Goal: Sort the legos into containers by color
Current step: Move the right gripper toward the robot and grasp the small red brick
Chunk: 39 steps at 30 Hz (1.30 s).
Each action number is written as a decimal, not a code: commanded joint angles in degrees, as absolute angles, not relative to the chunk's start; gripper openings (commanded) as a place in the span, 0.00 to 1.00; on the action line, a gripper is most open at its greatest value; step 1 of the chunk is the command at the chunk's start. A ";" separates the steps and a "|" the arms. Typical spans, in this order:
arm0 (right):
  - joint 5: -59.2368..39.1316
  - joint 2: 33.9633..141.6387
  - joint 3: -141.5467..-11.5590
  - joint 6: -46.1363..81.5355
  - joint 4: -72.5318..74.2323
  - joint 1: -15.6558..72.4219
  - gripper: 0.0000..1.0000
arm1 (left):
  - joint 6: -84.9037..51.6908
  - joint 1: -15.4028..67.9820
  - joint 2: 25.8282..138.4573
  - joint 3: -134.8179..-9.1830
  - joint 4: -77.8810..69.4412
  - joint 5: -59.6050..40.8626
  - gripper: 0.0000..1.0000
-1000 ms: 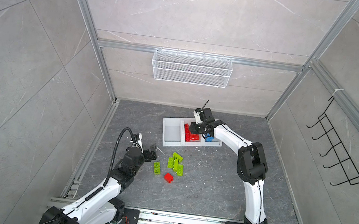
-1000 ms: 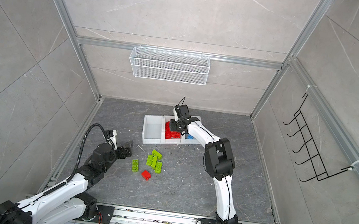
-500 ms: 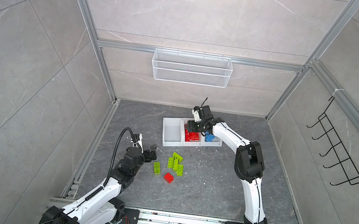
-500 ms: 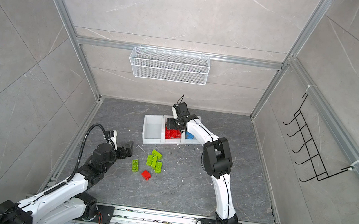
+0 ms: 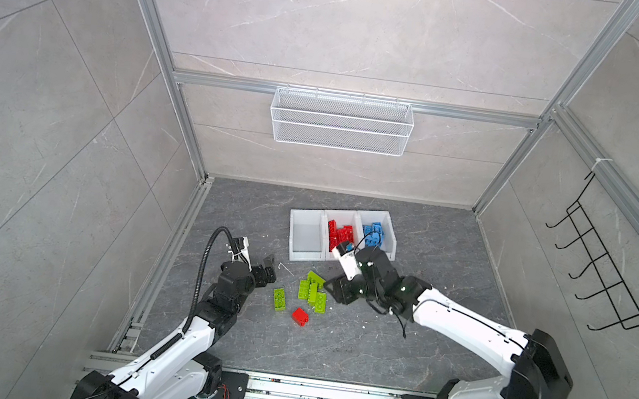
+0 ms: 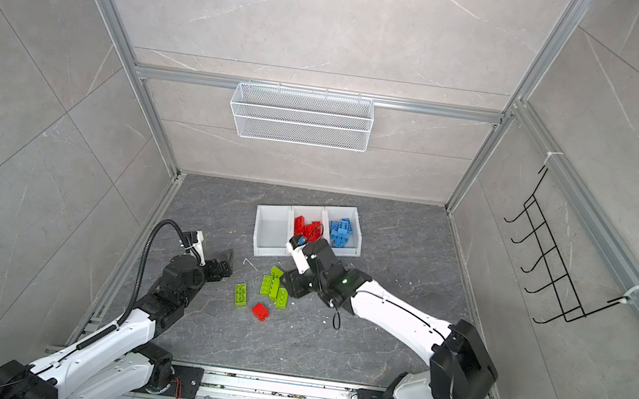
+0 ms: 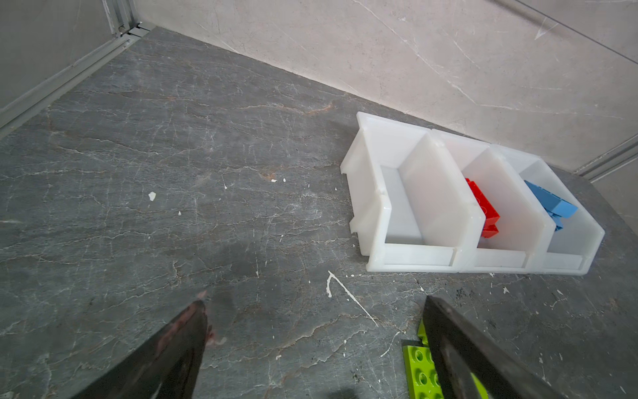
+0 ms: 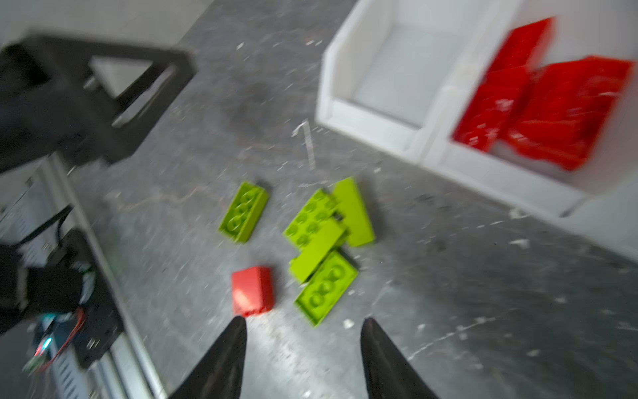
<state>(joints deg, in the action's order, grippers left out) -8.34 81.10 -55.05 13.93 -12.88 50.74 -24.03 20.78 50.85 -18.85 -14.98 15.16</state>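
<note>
The bench (image 5: 395, 344) carries the containers (image 5: 304, 255) near its far edge, about midway along. The loose legos (image 5: 312, 292) lie toward its middle, in front of them. The right claw (image 8: 303, 323) hangs over that pile, fingers parted with nothing between them. The left claw (image 7: 315, 302) sits on the pile's left-edge side, spread wide and also empty.

The step looks like the next pick. It would go best on a piece with room around it: drop straight down, close across its short width, and lift clear before swinging away, so the touching greens are not scattered.

Three containers: the one nearest the left edge is empty, the middle holds red pieces (image 5: 340, 232) and the last holds blue pieces (image 5: 374, 235), both too heaped to count. Two claws. Five green bricks are loose, four in a touching cluster (image 8: 321, 241) and a lone green brick (image 8: 243, 212) just beside it. One loose red brick (image 8: 253, 290).
</note>
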 commanded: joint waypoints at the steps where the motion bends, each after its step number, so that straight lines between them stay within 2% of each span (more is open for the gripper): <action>1: -5.01 81.79 -51.06 15.11 -11.83 54.93 0.56 | -25.38 20.06 49.49 -19.83 -15.30 17.24 0.99; 8: -3.69 92.43 -57.23 11.10 -15.65 62.52 0.59 | -27.57 17.78 48.40 -18.92 -15.12 16.48 0.99; 15: -0.94 101.24 -64.47 10.37 -18.23 63.11 0.60 | -30.79 12.47 48.29 -18.41 -14.55 11.32 0.99; 26: 1.02 107.98 -69.14 9.61 -20.57 64.12 0.58 | -31.46 12.00 48.38 -18.36 -14.85 10.23 0.99; 33: 2.48 109.67 -69.93 10.26 -19.97 64.26 0.53 | -31.36 12.06 47.82 -18.19 -14.66 10.52 0.99; 39: 3.00 110.34 -70.22 10.39 -19.55 64.39 0.45 | -31.21 12.04 48.05 -18.04 -14.99 10.22 0.99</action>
